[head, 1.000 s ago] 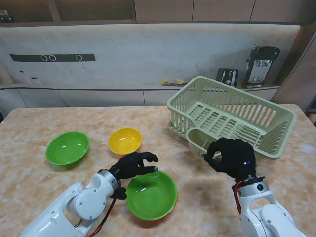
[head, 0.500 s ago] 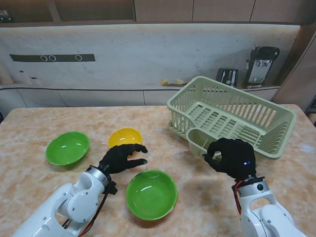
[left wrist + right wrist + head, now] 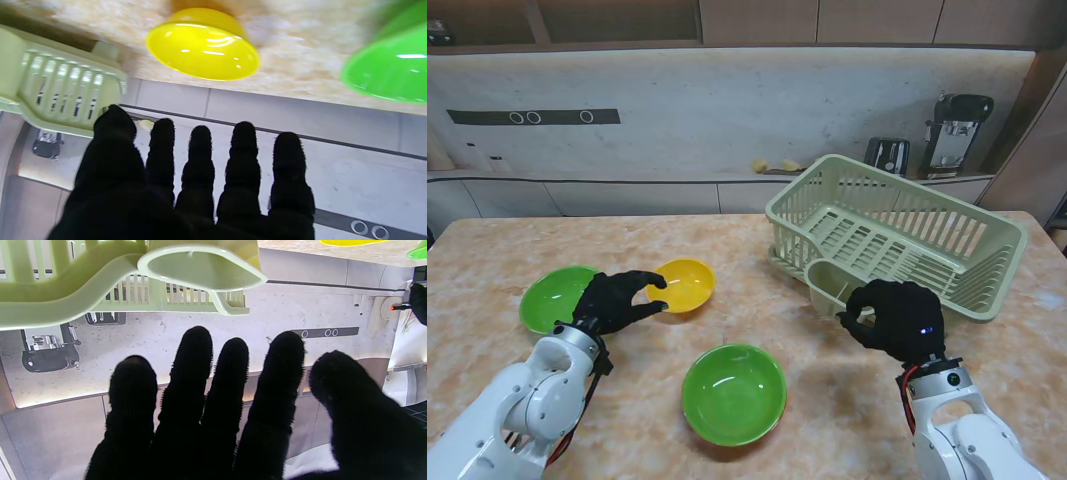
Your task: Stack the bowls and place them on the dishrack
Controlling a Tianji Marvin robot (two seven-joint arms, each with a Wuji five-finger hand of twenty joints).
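risk is the empty, spread-fingered left hand [image 3: 617,301] nudging the yellow bowl [image 3: 681,284] away instead of gripping it, while the right hand [image 3: 893,317] hovers loosely curled, empty.

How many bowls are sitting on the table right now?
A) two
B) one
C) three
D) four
C: the stand view shows three separate bowls on the table, a green bowl at the left, a yellow bowl beside it, and a second green bowl nearer to me; none is stacked, and the dishrack holds none.
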